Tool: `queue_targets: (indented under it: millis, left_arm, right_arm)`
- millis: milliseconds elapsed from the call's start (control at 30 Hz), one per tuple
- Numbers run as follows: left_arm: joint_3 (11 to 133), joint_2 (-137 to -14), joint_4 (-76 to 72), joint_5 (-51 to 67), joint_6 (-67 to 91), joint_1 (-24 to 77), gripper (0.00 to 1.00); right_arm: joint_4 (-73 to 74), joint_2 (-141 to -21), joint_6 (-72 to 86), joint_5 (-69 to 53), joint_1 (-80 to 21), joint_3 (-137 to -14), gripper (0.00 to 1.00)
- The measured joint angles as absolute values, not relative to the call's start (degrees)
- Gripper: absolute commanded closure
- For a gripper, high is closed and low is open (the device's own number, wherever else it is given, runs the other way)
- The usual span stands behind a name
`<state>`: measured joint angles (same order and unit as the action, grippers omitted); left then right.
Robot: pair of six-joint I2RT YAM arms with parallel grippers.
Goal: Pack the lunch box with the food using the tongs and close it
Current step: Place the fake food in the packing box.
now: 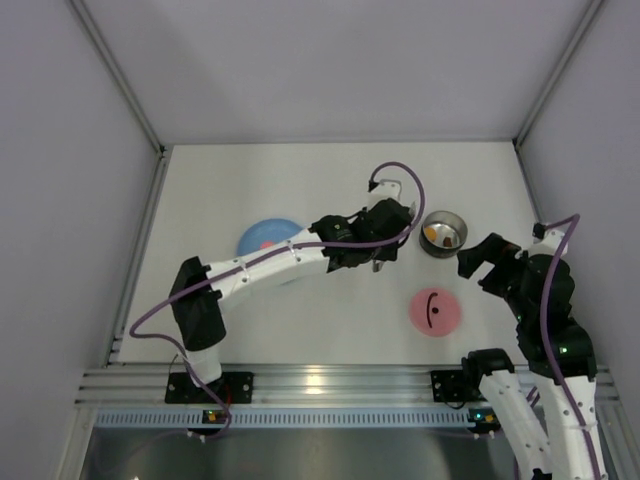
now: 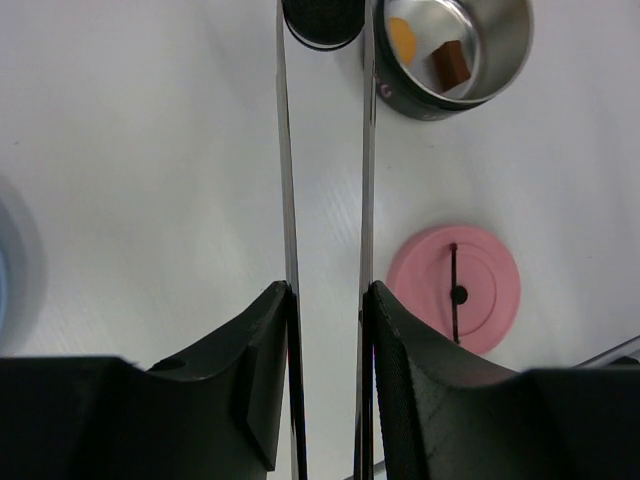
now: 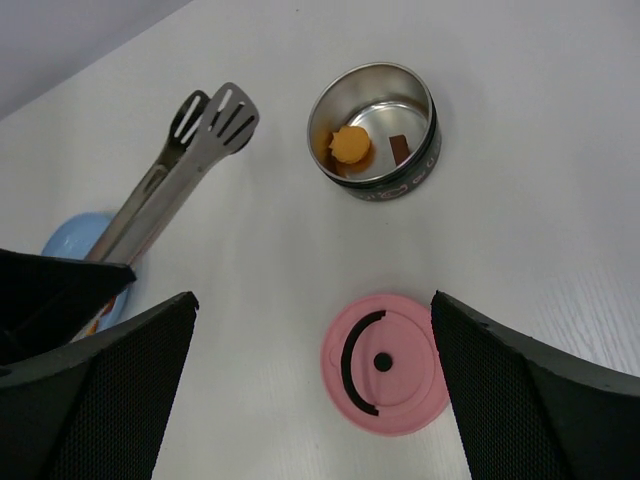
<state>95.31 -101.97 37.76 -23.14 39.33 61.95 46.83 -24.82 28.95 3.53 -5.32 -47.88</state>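
The left arm (image 1: 270,265) reaches diagonally to frame centre, left gripper (image 2: 328,290) clamped narrowly on the tongs (image 2: 290,180) beside the centre-right lunch box (image 1: 443,234) containing 2 food pieces (image 3: 350,143), while the right gripper (image 3: 312,298), lower right, stands fully spread and empty beside the pink lid (image 1: 435,312).

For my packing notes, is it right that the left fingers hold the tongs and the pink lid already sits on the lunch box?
Not quite: the pink lid lies flat on the table, apart from the open lunch box, as the right wrist view shows. The left fingers do hold the tongs.
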Motion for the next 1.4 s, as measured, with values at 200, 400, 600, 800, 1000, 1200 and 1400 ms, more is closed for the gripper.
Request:
queue_targets:
  millis: [200,400,600,800,1000,1200,1400]
  left_arm:
    - [102.1,-110.19,34.06,-19.81,37.74,63.94,0.74]
    - [104.95,-113.82,32.14,-17.17,37.08,64.6,0.68]
    - [105.34,-115.5,30.72,-15.81,36.47,64.62,0.58]
    - [105.34,-115.68,30.33,-15.55,36.03,64.62,0.53]
    - [105.34,-115.68,29.87,-15.44,35.79,64.62,0.51]
    - [105.34,-115.68,29.61,-15.46,35.7,64.62,0.53]
    - [103.68,-114.15,29.08,-16.71,35.33,64.64,0.53]
  right_arm:
    - [47.51,-24.75,28.05,5.34,-5.32,-50.06,0.0]
    - [48.03,-24.71,27.88,6.02,-5.32,-50.41,0.01]
    - [48.07,-24.71,27.51,6.13,-5.32,-50.41,0.01]
    - [48.07,-24.71,27.49,6.15,-5.32,-50.41,0.01]
    - [48.07,-24.67,27.49,6.15,-5.32,-50.41,0.0]
    - [48.07,-24.34,27.49,6.15,-5.32,-50.39,0.01]
    - [48.07,-24.34,27.49,6.15,-5.32,-50.37,0.01]
